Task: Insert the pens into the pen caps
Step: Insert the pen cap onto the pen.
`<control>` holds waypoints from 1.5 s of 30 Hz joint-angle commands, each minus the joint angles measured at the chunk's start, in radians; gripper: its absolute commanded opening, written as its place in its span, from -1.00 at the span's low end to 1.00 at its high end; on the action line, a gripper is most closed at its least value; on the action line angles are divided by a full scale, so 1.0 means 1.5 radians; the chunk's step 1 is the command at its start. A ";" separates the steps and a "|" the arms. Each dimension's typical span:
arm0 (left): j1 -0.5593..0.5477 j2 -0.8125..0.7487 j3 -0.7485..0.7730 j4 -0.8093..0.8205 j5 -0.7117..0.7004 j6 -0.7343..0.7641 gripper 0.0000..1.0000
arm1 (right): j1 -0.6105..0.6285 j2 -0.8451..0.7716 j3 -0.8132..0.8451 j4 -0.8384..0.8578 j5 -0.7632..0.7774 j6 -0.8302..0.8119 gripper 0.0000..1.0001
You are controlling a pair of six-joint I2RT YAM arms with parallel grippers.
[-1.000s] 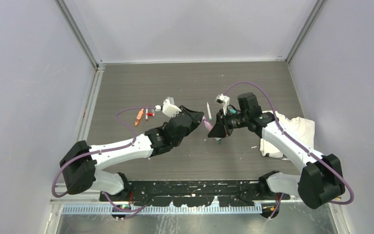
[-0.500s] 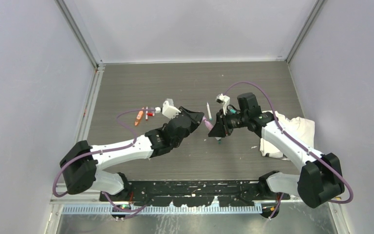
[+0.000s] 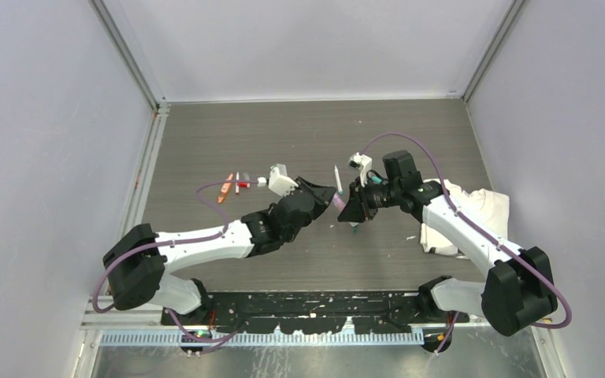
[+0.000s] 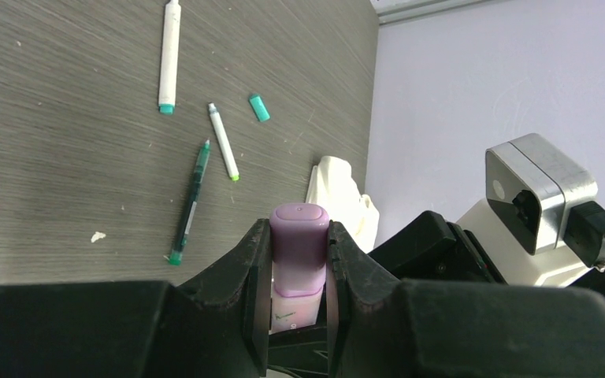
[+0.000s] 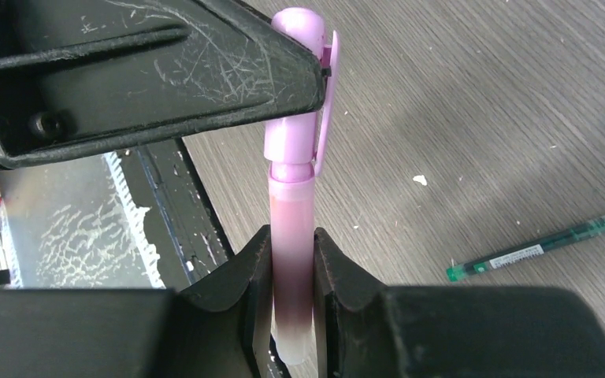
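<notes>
Purple plastic fills the narrow gap of the left tool [image 4: 298, 264]. Its two black fingers press on either side of a stubby purple cap [image 4: 299, 232], whose rounded closed end faces the left wrist camera. The right tool [image 5: 292, 272] is drawn in just as narrow and pinches the translucent pink pen [image 5: 291, 209] around its barrel. In the right wrist view the cap sits on the end of that pen, with its clip running down one side. One finger of the left tool lies flat against the cap.

From above, the two tools meet tip to tip over the middle of the grey surface [image 3: 283, 134]. The pen and cap form a short pink link between them, held off the wood grain.

A dark green pen [image 4: 189, 201] lies on the surface close to the right tool, on its near side. A long white pen [image 4: 169, 55] with a teal end lies just beyond the tools on the far side. A short white pen [image 4: 223, 142] with a green tip and a loose teal cap [image 4: 259, 107] lie beside each other to the right of those two pens.

A white cloth [image 3: 480, 206] is bunched at the right, against the right arm. Well apart on the left, an orange pen [image 3: 225, 188] and a thin red-and-white pen [image 3: 237, 183] lie side by side.
</notes>
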 commanded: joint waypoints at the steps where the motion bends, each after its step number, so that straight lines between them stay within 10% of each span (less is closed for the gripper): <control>1: -0.021 0.017 0.017 0.016 -0.004 0.002 -0.99 | 0.003 0.002 0.025 0.014 0.015 -0.012 -0.98; 25: -0.154 0.061 0.065 0.015 0.058 0.086 -0.99 | -0.031 -0.029 0.023 0.034 0.008 -0.036 -0.98; 45: -0.156 -0.144 -0.066 0.025 -0.012 0.262 0.25 | -0.058 -0.054 0.010 0.043 -0.154 -0.041 -0.98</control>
